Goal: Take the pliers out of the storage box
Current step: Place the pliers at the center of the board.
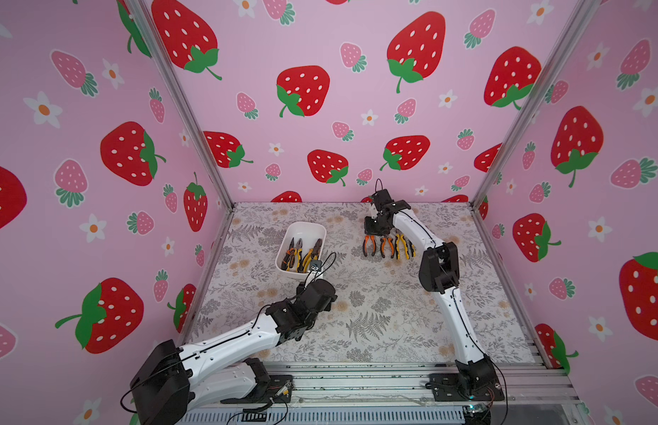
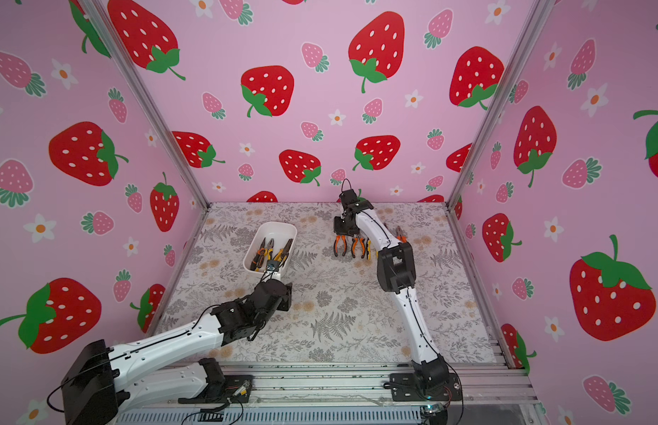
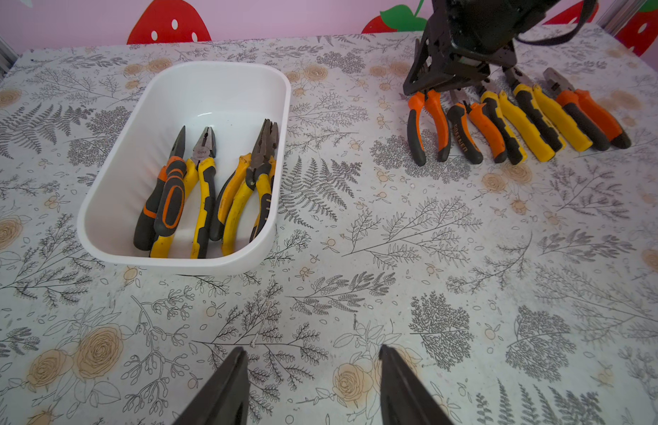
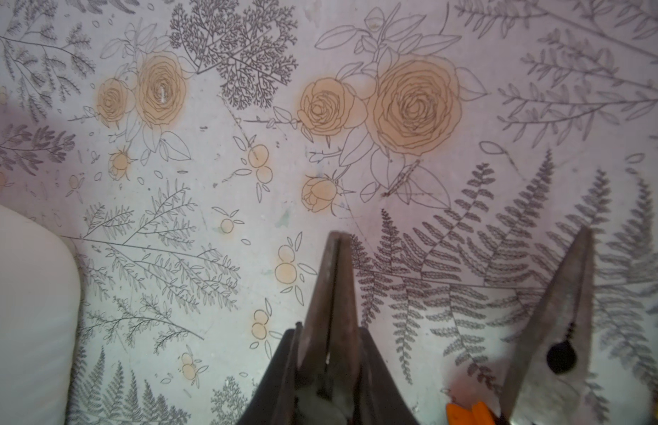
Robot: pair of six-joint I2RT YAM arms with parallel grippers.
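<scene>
The white storage box (image 3: 217, 66) sits on the floral mat at the left, also seen in both top views (image 1: 305, 225) (image 2: 275, 225). Several pliers (image 3: 202, 191) with orange or yellow handles lie inside it, noses away from me. My left gripper (image 3: 312, 353) is open and well above the mat just in front of the box, with nothing between its fingers. To the right my right gripper (image 1: 375, 235) (image 3: 441, 81) is partly open around the dark nose (image 4: 334, 279) of an orange-handled pair (image 3: 428, 121). That pair is the left end of a row lying on the mat.
Several more pliers (image 3: 522, 121) lie side by side in the row on the mat, handles toward the front (image 1: 397, 248). One neighbour's nose (image 4: 555, 323) lies close beside the right gripper. Pink strawberry walls enclose three sides, and aluminium rails (image 1: 356, 382) run along the front.
</scene>
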